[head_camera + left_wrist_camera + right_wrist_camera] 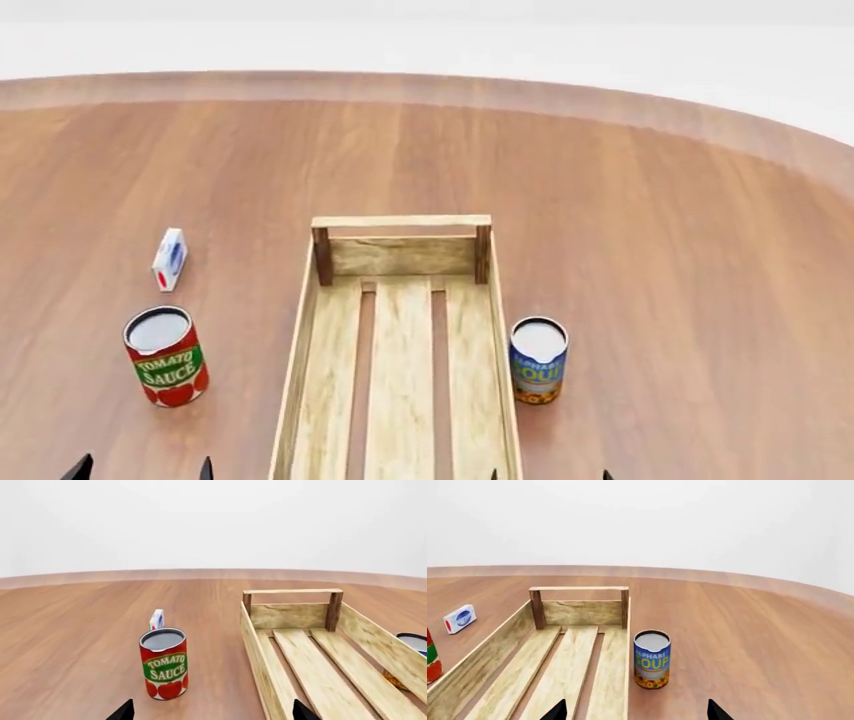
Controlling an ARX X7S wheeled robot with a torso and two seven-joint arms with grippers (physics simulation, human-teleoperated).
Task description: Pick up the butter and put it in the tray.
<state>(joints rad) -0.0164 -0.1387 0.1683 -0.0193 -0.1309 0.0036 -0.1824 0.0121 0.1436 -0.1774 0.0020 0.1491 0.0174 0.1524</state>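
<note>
Plainly, "TOMATO SAUCE" can [166, 356], "ALPHABET SOUP" can [652, 659].

I see only the dark fingertips [83, 467] of each tool at the frame edges. The tray [400, 400] runs off the head view's bottom.

The tray [400, 370], a long pale wooden crate with three bottom slats, low sides, dark corner posts and a raised rail at its far end, lies lengthwise on the worktop [667, 220] with nothing inside it; no butter carton shows in any view.
</note>
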